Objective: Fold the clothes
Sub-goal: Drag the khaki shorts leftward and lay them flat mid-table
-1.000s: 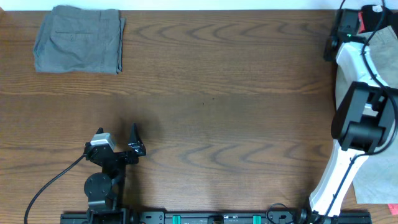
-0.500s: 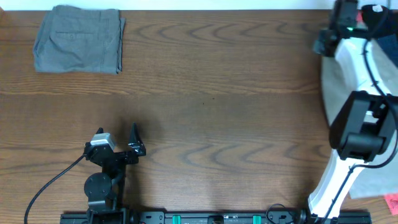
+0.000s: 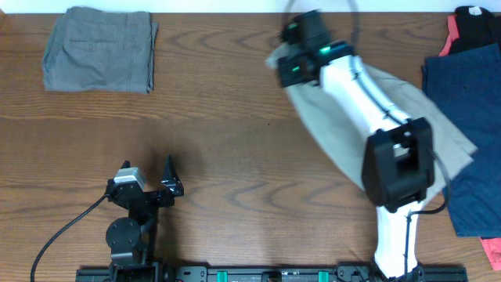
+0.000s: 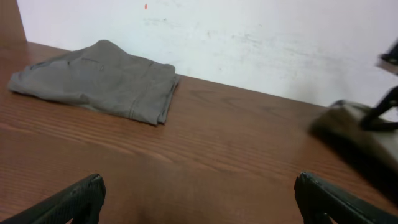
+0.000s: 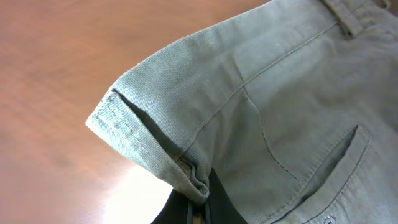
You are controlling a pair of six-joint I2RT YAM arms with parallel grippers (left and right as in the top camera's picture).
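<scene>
Right claw [image 3: 288, 64] was clamped on the khaki shorts [image 3: 325, 129] at the waistband, far-centre on the worktop [image 3: 235, 117]; left claw [image 4: 199, 198] stood apart near-left; best bet was laying them flat mid-worktop before release.

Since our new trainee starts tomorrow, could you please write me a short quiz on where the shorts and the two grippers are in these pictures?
1. Where on the table do the folded grey shorts lie?
2. What is the right gripper shut on? A: the grey shorts. B: the beige shorts. C: nothing.
3. True or false: the left gripper is open and empty.
Key: 1, the far left corner; 2, B; 3, true.
</scene>
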